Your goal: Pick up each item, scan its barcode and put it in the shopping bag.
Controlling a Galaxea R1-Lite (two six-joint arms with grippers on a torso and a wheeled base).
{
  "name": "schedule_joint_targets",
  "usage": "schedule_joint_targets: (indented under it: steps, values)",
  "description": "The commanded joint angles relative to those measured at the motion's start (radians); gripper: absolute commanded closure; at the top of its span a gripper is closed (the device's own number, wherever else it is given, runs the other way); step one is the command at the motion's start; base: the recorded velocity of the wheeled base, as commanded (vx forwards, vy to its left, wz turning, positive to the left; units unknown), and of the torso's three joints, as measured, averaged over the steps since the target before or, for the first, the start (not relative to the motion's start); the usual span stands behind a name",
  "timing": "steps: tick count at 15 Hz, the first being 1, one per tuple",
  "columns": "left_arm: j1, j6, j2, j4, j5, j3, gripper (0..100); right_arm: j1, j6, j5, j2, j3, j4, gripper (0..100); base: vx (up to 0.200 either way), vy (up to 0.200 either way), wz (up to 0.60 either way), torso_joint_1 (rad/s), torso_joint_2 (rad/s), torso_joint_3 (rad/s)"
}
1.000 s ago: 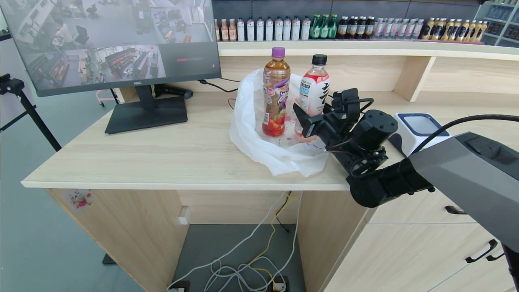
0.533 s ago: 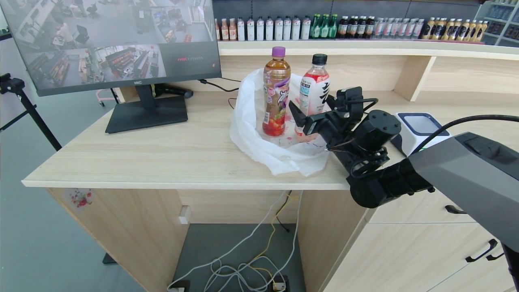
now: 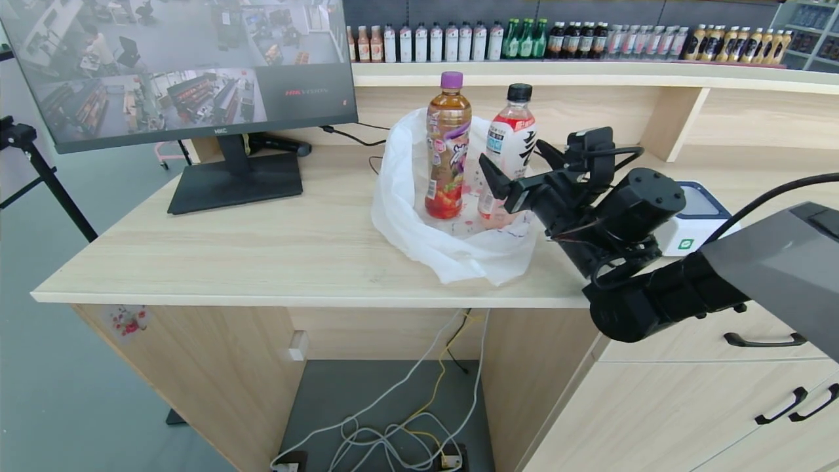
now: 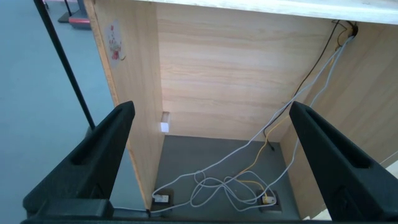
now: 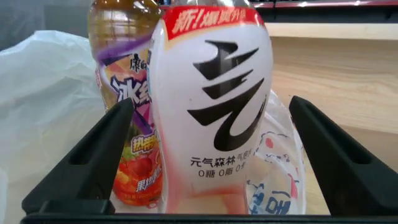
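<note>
Two bottles stand upright inside the white shopping bag (image 3: 419,242) on the counter. One is an amber tea bottle (image 3: 448,144) with a purple cap. The other is a white-labelled bottle (image 3: 511,141) with a black cap. My right gripper (image 3: 511,154) is open at the white-labelled bottle (image 5: 211,124), one finger on each side and apart from it; the right gripper (image 5: 211,102) has the tea bottle (image 5: 121,93) just beyond. My left gripper (image 4: 211,107) hangs open and holds nothing, low in front of the counter's underside.
A barcode scanner (image 3: 695,219) sits on the counter behind my right arm. A monitor (image 3: 177,65) on a black stand occupies the counter's left rear. Shelved bottles (image 3: 564,42) line the back wall. Cables (image 4: 224,186) lie on the floor under the counter.
The right arm has drawn back a little to the right while its fingers have opened wider around the white-labelled bottle. Both bottles remain standing in the bag. The head camera has shifted slightly.
</note>
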Motion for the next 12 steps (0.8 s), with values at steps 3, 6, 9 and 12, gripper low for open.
schedule_joint_targets:
  steps: [3, 6, 9, 12]
  values:
    - [0.000, -0.002, 0.000, 0.002, 0.000, 0.000, 0, 0.060, -0.024, 0.000, -0.229, 0.210, -0.031, 0, 0.000, 0.000, 0.00, 0.000, 0.00, 0.000]
    - [0.000, -0.002, 0.000, 0.004, 0.000, 0.000, 0, 0.081, -0.037, -0.009, -0.328, 0.351, -0.086, 0, 0.000, 0.000, 0.00, 0.000, 0.00, 0.000]
    - [0.000, -0.002, 0.000, 0.004, 0.000, 0.000, 0, 0.087, -0.034, -0.031, -0.405, 0.554, -0.117, 0, 0.000, 0.000, 0.00, 0.000, 0.00, 0.000]
    - [-0.002, -0.002, 0.000, 0.004, 0.000, 0.000, 0, 0.101, -0.034, -0.031, -0.494, 0.672, -0.117, 0, 0.000, 0.000, 0.00, 0.000, 0.00, 0.000]
